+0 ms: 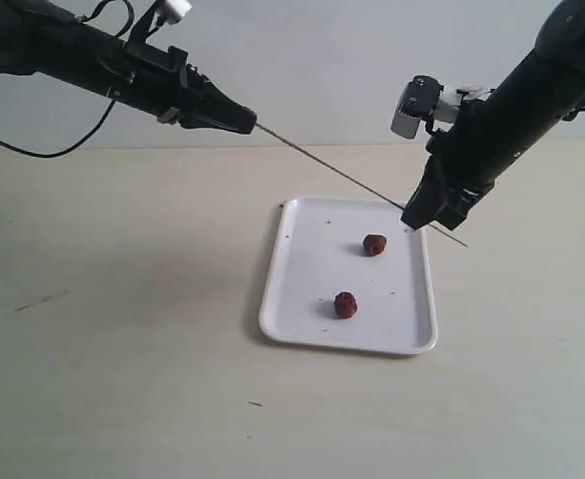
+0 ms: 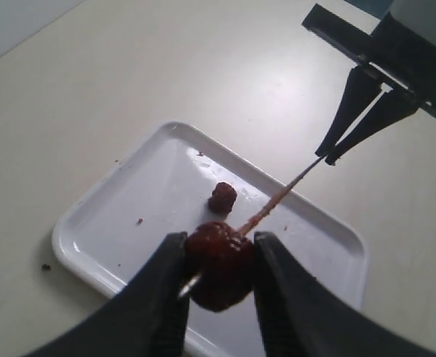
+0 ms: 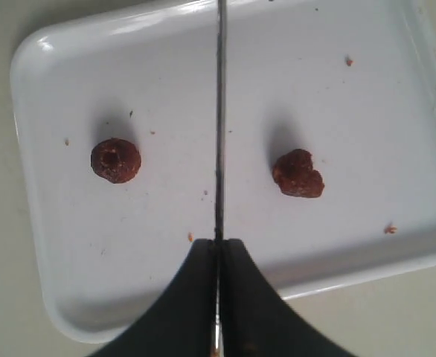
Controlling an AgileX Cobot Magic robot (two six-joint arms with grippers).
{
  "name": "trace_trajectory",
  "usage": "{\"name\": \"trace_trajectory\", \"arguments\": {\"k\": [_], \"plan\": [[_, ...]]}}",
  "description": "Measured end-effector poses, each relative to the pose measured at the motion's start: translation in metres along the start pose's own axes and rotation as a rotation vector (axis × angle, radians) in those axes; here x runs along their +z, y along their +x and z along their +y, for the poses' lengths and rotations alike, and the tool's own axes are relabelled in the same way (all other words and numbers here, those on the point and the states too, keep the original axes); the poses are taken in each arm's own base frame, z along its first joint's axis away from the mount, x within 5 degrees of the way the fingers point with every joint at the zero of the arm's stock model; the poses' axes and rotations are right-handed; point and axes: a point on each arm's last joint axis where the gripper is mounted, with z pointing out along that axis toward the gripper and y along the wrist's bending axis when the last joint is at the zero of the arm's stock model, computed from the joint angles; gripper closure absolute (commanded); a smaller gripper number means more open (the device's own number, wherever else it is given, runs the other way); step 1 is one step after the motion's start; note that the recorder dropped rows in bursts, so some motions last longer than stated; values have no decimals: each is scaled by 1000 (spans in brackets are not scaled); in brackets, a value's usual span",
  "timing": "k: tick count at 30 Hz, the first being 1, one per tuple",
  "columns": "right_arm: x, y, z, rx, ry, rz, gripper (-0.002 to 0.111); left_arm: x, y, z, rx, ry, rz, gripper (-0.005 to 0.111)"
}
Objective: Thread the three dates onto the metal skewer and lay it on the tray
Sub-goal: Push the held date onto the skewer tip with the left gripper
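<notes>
One metal skewer (image 1: 332, 169) slanting from upper left down over white tray (image 1: 297, 299).
Far left: left end effector (image 1: 247, 121) pinches one date (image 2: 219, 266) threaded on it; two dates (image 1: 345, 304) (image 1: 374, 244) lie apart on tray, centre right; right end effector (image 1: 413, 222) pressed together on skewer.

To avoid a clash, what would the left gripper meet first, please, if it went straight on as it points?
Probably the right gripper, clamped on the metal skewer that the left gripper points along; depth is uncertain.
</notes>
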Motion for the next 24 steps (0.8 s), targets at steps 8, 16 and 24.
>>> {"name": "trace_trajectory", "arguments": {"k": [8, 16, 24], "plan": [[0, 1, -1, -16, -1, -2, 108, 13, -4, -9, 17, 15, 8, 77], [0, 3, -1, -19, 0, -1, 108, 31, -12, -23, 25, 53, -13, 77], [0, 3, -1, -23, -2, -6, 108, 42, -16, -34, 33, 91, -20, 77]]}}
